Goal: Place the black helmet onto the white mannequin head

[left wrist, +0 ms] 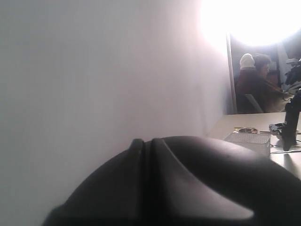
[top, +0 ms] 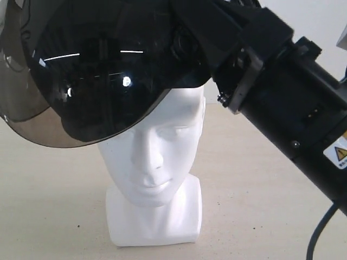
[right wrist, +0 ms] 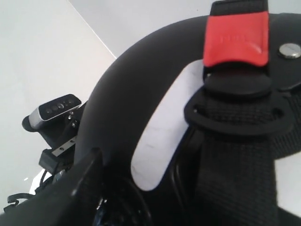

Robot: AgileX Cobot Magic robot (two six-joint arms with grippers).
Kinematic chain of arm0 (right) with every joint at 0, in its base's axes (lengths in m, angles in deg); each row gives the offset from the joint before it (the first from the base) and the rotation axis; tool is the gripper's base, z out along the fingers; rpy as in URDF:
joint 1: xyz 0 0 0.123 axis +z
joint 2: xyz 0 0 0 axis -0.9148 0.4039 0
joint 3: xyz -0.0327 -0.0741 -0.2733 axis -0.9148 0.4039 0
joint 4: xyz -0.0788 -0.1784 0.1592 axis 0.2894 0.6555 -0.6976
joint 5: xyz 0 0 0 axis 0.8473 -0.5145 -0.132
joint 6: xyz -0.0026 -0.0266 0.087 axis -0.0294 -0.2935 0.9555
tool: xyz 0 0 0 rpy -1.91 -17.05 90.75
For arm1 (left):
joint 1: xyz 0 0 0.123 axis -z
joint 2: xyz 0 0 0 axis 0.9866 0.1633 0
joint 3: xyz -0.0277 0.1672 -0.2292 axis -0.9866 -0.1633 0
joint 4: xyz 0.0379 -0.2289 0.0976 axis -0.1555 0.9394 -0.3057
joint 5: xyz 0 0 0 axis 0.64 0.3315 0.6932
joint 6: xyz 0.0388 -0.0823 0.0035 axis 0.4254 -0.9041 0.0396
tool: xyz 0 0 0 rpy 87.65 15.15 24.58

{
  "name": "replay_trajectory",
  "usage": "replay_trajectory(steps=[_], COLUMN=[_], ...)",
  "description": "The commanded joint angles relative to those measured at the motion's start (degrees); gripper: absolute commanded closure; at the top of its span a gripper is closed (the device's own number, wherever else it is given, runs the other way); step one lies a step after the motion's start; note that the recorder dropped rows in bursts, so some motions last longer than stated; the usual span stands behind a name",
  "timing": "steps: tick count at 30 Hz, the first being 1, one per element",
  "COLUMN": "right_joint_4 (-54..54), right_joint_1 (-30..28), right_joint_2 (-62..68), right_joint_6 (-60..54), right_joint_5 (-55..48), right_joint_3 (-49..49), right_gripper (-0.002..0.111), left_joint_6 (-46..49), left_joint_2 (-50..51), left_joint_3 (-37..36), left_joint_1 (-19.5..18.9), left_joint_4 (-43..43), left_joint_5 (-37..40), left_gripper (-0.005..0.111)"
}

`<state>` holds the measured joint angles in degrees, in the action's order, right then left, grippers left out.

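There is one black helmet (top: 135,21) and one white mannequin head (top: 157,146). The helmet is held tilted above and in front of the head, not yet on it, while the face, the neck and the square base stay bare. Its single smoky visor (top: 32,108) juts forward of the head's face and out to the head's own right side. The head stands upright on a beige table (top: 260,179).

One arm (top: 293,108) shows in the exterior view. It reaches in from beside the head's left ear and bears one yellow warning label (top: 339,151). The right gripper (top: 198,27) at its end is clamped on the helmet's rim just above the head's left temple.

The right wrist view shows the helmet shell (right wrist: 122,94), one black strap (right wrist: 235,179), one ring (right wrist: 235,113) and one red tab (right wrist: 235,37). One small grey camera (right wrist: 55,109) sits beyond the shell.

The left gripper shows shut in the left wrist view. Its wrist view also gives one dark rounded shape (left wrist: 188,188), too blurred to name, in front of a white wall (left wrist: 94,70).
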<state>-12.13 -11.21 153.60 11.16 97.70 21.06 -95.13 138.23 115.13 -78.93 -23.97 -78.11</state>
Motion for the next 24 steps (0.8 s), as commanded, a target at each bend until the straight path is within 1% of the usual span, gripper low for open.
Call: replay_trajectory(steps=[1, 5, 8, 10, 14, 17, 24], right_joint_4=[-8.5, -9.3, -9.9, -10.5, -12.7, -14.6, -19.6], right_joint_1=[-0.7, -0.7, -0.7, -0.7, -0.7, -0.7, -0.7], right_joint_2=[-1.2, -1.2, -1.2, -1.2, -1.2, -1.6, -6.3], right_joint_6=[-3.7, -3.8, -4.4, -5.1, -6.1, -7.5, -17.1], right_joint_5=[2.1, 2.1, 2.1, 2.1, 2.1, 2.1, 2.1], right_joint_3=[4.1, 5.7, 6.0, 6.3, 7.2, 8.3, 9.8], right_gripper=[0.108, 0.108, 0.108, 0.108, 0.108, 0.108, 0.108], left_joint_6=[-1.7, -1.8, -2.9, -3.0, -3.0, -3.0, -2.8], left_joint_2=[2.2, 3.5, 4.3, 5.2, 6.4, 6.6, 6.6], left_joint_3=[0.4, 0.4, 0.4, 0.4, 0.4, 0.4, 0.4], left_joint_1=[0.4, 0.4, 0.5, 1.2, 2.8, 3.7, 3.7], left_joint_4=[-0.7, -0.8, -2.9, -4.7, -5.0, -5.6, -6.7], left_joint_5=[-1.5, -2.4, -2.5, -2.2, -1.8, 0.6, 0.6], left_gripper=[0.102, 0.102, 0.102, 0.102, 0.102, 0.102, 0.102])
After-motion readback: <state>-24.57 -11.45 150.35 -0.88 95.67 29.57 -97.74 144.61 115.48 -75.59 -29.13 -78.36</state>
